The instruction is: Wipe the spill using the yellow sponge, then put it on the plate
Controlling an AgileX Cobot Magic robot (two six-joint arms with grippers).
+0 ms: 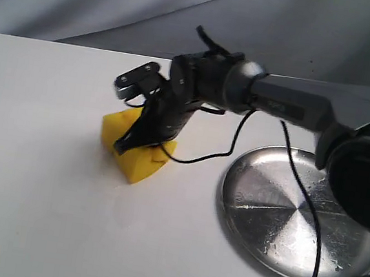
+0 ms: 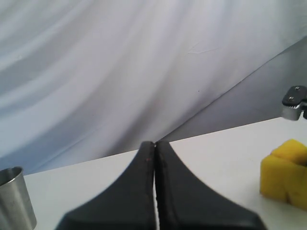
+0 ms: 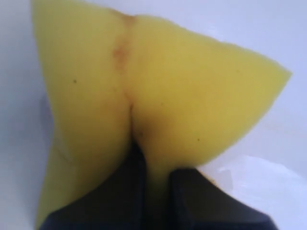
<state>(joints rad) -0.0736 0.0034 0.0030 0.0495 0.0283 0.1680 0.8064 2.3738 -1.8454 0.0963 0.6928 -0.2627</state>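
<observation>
The yellow sponge (image 1: 135, 153) rests on the white table left of the plate (image 1: 299, 215), a round silver dish at the right. My right gripper (image 1: 132, 143) reaches across from the right and is shut on the sponge, pinching it. In the right wrist view the sponge (image 3: 158, 100) bulges around the dark fingers (image 3: 115, 191), with a brownish crack along its fold. The spill shows faintly beside the sponge in that view. My left gripper (image 2: 155, 143) is shut on nothing, held above the table; the sponge (image 2: 285, 172) shows at that view's edge.
A black cable (image 1: 296, 190) trails from the right arm over the plate. A faint wet smear (image 3: 240, 177) lies on the table beside the sponge. A metal cup (image 2: 14, 199) stands on the table in the left wrist view. Grey cloth hangs behind the table.
</observation>
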